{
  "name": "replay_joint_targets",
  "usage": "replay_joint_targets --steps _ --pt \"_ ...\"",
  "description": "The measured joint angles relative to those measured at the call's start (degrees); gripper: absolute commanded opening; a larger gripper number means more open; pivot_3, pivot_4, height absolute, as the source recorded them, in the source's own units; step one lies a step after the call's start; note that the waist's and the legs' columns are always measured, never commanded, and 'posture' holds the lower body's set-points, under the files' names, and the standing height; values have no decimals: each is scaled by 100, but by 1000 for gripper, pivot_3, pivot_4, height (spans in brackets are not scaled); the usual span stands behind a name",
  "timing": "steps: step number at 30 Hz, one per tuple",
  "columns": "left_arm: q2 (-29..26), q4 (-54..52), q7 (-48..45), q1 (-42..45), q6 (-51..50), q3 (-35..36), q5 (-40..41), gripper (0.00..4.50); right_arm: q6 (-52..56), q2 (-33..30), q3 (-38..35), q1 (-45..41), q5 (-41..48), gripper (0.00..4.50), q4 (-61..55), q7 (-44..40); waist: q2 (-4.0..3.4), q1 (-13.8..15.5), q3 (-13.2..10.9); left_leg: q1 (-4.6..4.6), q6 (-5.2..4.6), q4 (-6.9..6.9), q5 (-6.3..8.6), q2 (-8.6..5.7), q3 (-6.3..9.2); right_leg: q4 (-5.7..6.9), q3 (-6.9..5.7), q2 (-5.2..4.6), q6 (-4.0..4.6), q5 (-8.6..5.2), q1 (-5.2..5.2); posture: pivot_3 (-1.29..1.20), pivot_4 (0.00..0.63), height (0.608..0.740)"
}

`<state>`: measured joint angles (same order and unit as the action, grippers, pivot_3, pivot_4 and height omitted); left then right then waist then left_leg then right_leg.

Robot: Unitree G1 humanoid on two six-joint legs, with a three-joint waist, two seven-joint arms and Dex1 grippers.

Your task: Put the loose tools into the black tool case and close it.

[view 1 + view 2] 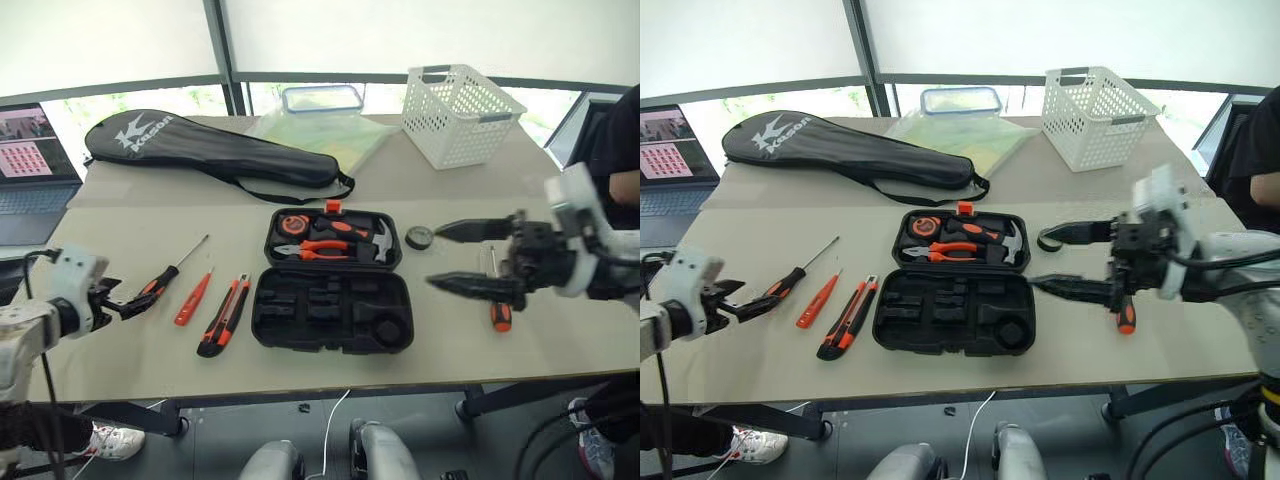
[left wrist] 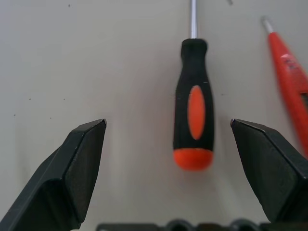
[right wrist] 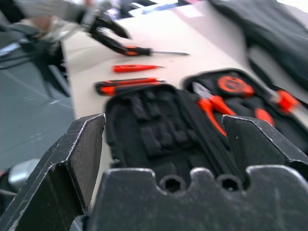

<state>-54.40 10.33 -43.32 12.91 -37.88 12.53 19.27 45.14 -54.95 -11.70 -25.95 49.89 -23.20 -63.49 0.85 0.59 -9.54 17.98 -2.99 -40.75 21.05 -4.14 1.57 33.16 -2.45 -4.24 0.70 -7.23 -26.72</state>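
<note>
The black tool case (image 1: 330, 282) lies open mid-bench (image 1: 560, 340), with three loose tools to its left. The left claw (image 1: 128, 305) is spread at the black-handled screwdriver (image 2: 193, 124). The right claw (image 1: 450, 256) hangs spread, empty, right of the case.

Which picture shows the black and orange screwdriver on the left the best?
The left wrist view: the screwdriver lies close up between the open left gripper fingers, handle plain. In the eye views it is small, beside that gripper on the table. The right wrist view shows it far off.

Right gripper (image 3: 163, 139) spread wide over the open black tool case (image 3: 159, 134); seemingly orange pliers (image 3: 214, 108) inside.
</note>
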Motion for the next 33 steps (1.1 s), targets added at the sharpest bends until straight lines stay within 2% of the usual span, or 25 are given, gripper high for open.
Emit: replay_joint_targets --steps 4,5,6,13,14,20,23,27,29,33 --pt "9 675 -269 584 408 -360 -268 4456 0 203 223 -171 88 4478 -132 -11 -2 7 2 28 0 -3 -2 -6 -1 3 -36 -5 3 2 -32 0 150 740" --pt "38 866 -336 710 516 -411 -329 3927 -7 243 249 -182 85 4500 -166 -13 -3 7 2 27 1 -5 -3 -7 -1 2 -48 -6 5 1 -32 0 150 740" --pt "75 1023 -391 809 589 -448 -344 3741 -25 278 282 -183 82 4500 -205 -14 -4 8 3 27 2 -8 -3 -7 -3 0 -51 -8 7 1 -32 0 150 740" --pt "207 1491 -741 1014 903 -580 -393 1103 -280 380 455 -56 -139 4500 -252 -27 -3 3 3 10 23 -21 -7 4 -10 4 -33 -20 26 18 -10 0 150 740" --pt "203 1544 -765 1056 878 -580 -393 887 -325 380 457 -25 -173 4500 -241 -27 -3 3 3 9 23 -21 -8 6 -10 5 -29 -19 26 18 -9 0 150 740" --pt "183 1456 -1400 1291 807 -564 -214 890 -382 286 383 434 -266 4500 -253 -12 12 9 -1 38 16 -34 -14 8 -5 16 -18 -16 36 26 -32 0 150 740" --pt "195 943 -1812 1883 1057 -639 -133 890 -348 135 200 765 -223 4500 -361 -13 15 71 -2 72 15 -77 -13 6 10 10 -47 -17 34 28 -40 0 150 740" --pt "595 -116 -2443 2578 1427 -1398 -148 890 -341 3 100 1129 -222 4500 -517 11 13 86 0 84 0 -93 -5 -3 1 3 -53 -19 5 46 -33 0 150 740" --pt "842 -145 -2622 2678 1684 -1839 -373 890 -351 3 81 1190 -316 4500 -512 97 13 20 1 81 -1 -96 -5 -4 -8 1 -41 -18 2 48 -32 0 150 740" --pt "1725 356 -2714 2993 2298 -2827 -1046 890 -367 20 14 1242 -454 4500 -440 356 19 8 -3 80 0 -98 -8 4 -12 -3 -10 -13 17 55 -33 0 150 740"
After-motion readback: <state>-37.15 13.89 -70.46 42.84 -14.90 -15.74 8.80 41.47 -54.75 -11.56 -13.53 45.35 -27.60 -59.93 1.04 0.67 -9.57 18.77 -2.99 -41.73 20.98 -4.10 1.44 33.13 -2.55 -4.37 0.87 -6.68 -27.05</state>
